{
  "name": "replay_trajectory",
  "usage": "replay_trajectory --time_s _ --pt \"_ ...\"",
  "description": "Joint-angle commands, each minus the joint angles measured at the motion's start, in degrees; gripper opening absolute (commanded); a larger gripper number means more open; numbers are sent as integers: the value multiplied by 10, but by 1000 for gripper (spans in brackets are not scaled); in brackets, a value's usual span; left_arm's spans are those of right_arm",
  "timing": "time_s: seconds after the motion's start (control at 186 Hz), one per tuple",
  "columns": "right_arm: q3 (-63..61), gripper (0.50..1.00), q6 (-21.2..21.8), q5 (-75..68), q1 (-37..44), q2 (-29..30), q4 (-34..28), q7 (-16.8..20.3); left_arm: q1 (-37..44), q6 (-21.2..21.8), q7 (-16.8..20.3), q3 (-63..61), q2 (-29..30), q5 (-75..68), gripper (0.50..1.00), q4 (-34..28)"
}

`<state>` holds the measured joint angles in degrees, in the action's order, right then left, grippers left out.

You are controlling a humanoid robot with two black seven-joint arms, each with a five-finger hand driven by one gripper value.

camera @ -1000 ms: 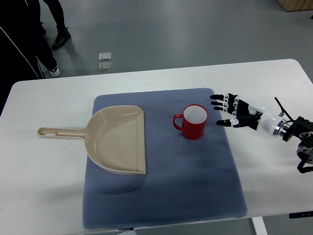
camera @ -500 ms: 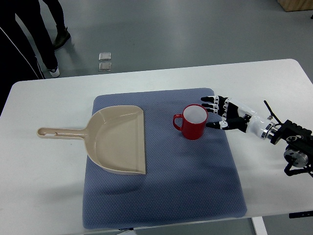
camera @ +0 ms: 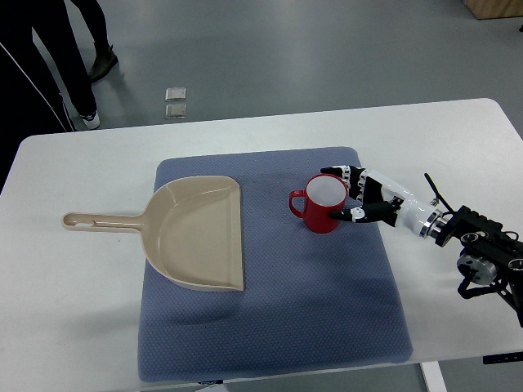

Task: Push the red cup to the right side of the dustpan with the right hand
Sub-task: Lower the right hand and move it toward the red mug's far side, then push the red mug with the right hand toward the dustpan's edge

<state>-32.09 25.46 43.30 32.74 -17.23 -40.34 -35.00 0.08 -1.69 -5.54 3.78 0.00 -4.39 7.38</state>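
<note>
A red cup (camera: 320,206) with a white inside stands upright on the blue mat (camera: 270,327), its handle pointing left toward the dustpan. The beige dustpan (camera: 196,233) lies on the mat's left half, its handle reaching left over the white table. My right hand (camera: 345,194) comes in from the right edge with fingers spread open, its fingertips (camera: 337,215) at the cup's right side, touching or nearly touching the wall. It holds nothing. A gap of mat separates the cup from the dustpan's right edge. The left arm is out of view.
The white table (camera: 73,327) carries the mat. A person's legs (camera: 49,73) stand at the far left behind the table. Two small grey squares (camera: 176,101) lie on the floor beyond the table.
My right hand has moved left across the mat, from a short way off to the cup's right side. The cup and dustpan stay where they were.
</note>
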Motion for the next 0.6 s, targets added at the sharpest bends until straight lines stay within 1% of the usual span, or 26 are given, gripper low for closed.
replay_trajectory --time_s 0.0,0.258,0.597 --pt "0 934 -9 8 0 6 -8 0 0 0 0 0 0 0 1000 0" --pt "10 934 -24 12 -6 22 -13 0 0 0 0 0 0 0 1000 0" --pt "12 934 -33 13 -8 37 -14 0 0 0 0 0 0 0 1000 0"
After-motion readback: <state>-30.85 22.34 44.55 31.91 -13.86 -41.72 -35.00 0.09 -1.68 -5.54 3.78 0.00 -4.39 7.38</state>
